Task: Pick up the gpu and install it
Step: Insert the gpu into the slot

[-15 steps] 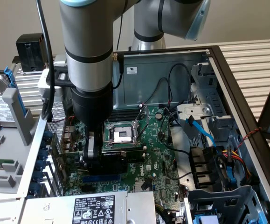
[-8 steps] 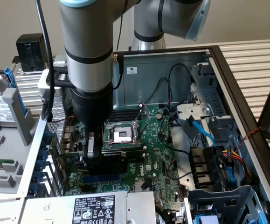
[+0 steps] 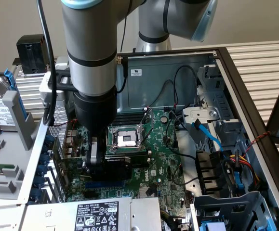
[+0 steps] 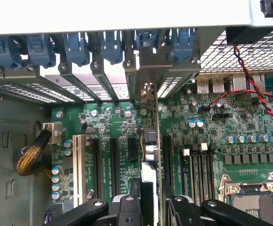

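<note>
The open computer case lies on its side so the motherboard faces up for top-down work, and the gpu stands on edge over an expansion slot, bracket toward the rear openings, clamped between the partly closed gripper.

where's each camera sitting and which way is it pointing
Exterior view: above the open case, looking down onto the motherboard; the arm and gripper show.
Wrist view: on the wrist, looking along the gripped gpu toward the rear slot brackets; the gripper shows.
Shared: gpu, motherboard, CPU socket.
</note>
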Robot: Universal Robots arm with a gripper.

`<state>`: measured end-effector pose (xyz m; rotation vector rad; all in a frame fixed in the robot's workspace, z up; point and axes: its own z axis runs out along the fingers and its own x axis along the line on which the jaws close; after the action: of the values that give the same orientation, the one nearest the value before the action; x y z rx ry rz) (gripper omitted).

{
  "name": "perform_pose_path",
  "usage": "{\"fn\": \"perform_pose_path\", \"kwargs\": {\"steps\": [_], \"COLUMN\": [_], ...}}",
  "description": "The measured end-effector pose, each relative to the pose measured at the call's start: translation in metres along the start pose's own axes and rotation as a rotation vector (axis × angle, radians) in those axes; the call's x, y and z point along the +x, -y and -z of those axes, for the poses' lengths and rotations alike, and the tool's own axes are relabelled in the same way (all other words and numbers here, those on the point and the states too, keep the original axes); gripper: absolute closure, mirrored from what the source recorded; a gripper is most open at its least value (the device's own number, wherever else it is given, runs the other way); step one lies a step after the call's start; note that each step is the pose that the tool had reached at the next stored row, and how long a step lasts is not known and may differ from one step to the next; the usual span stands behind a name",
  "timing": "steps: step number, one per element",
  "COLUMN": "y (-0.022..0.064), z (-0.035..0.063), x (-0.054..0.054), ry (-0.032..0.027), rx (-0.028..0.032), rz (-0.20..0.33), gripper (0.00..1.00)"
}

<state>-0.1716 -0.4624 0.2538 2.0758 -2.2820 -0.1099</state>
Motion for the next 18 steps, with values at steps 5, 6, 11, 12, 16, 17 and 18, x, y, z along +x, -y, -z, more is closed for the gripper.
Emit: {"fn": "perform_pose_path", "kwargs": {"steps": [5, 6, 11, 12, 16, 17, 18], "y": [0.0006, 0.0011, 0.0038, 0.0039, 0.0039, 0.0039, 0.0034], "z": [0.0, 0.0001, 0.0003, 0.0003, 0.0004, 0.0003, 0.0003], "x": [0.001, 0.0012, 0.002, 0.0021, 0.0022, 0.0022, 0.0022], "ry": [-0.0002, -0.0002, -0.0004, -0.0004, -0.0004, -0.0004, -0.0004], "rx": [-0.0005, -0.0008, -0.003, -0.0033, -0.0036, -0.0037, -0.0043], "rz": [0.0, 0.0, 0.0, 0.0, 0.0, 0.0, 0.0], "gripper": [0.73, 0.73, 0.73, 0.73, 0.73, 0.73, 0.73]}}
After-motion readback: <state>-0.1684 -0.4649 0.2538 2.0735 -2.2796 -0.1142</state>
